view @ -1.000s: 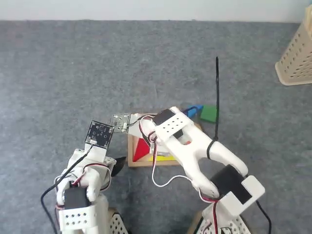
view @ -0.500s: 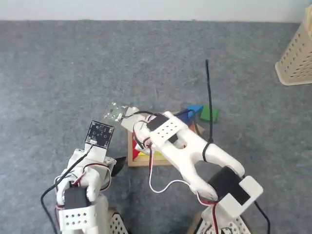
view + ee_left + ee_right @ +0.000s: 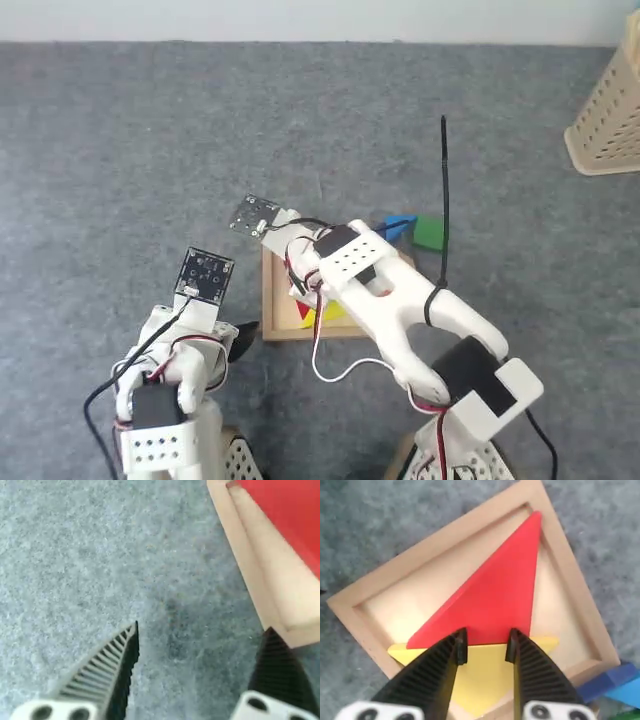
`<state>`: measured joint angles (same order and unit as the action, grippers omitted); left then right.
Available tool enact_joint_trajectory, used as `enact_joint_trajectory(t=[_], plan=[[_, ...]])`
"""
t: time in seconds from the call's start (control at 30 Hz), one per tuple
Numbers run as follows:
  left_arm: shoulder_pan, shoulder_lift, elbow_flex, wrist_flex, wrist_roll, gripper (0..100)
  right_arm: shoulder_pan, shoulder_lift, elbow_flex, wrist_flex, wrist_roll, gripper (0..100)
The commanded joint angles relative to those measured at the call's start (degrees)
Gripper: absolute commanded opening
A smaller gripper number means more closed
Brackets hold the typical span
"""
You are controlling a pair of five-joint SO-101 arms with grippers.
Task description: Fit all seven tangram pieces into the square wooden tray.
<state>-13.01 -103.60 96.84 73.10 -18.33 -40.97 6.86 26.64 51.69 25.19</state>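
Right tool point(image 3: 486, 640) hangs over the square wooden tray point(image 3: 435, 549), jaws parted by a narrow gap, nothing held. Its tips sit above the seam where the red triangle point(image 3: 495, 600) meets the yellow triangle point(image 3: 485, 670); can't tell if they touch the pieces. Both triangles lie flat inside the tray. The red one runs from the far corner down toward the middle, and the yellow one sits against one of its short edges on the side nearer the arms. The rest of the tray floor shows bare wood.

Left tool point(image 3: 200, 630) is spread wide and empty, low over the grey tabletop point(image 3: 75, 555), just beside the tray's near left corner (rim and a slice of red show in its wrist view). From the high view that arm sits to the left of the tray, and the right arm reaches across the tray from the near right.

Outside the tray, off its far right corner: blue pieces point(image 3: 398, 225) and a green piece point(image 3: 428, 233), close together on the tabletop. A perforated cream basket point(image 3: 610, 110) stands at the far right edge, well apart from everything.
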Motion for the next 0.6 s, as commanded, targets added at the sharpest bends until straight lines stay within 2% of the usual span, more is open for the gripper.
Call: enact_joint_trajectory(t=[0.0, 0.23, 0.47, 0.57], plan=[[0.26, -0.79, -0.31, 0.0, -0.26, 35, 0.13, -0.57, 0.44, 0.84, -4.4, 13.9], [0.26, -0.79, -0.31, 0.0, -0.26, 35, -7.52, -0.92, 0.35, -1.36, -14.51, 14.0], [0.26, -0.79, -0.31, 0.0, -0.26, 35, -7.08, -1.27, -0.09, -3.3, -22.42, 13.8], [0.26, -0.79, -0.31, 0.0, -0.26, 35, -6.81, -2.15, 0.26, -4.18, -23.21, 13.7]])
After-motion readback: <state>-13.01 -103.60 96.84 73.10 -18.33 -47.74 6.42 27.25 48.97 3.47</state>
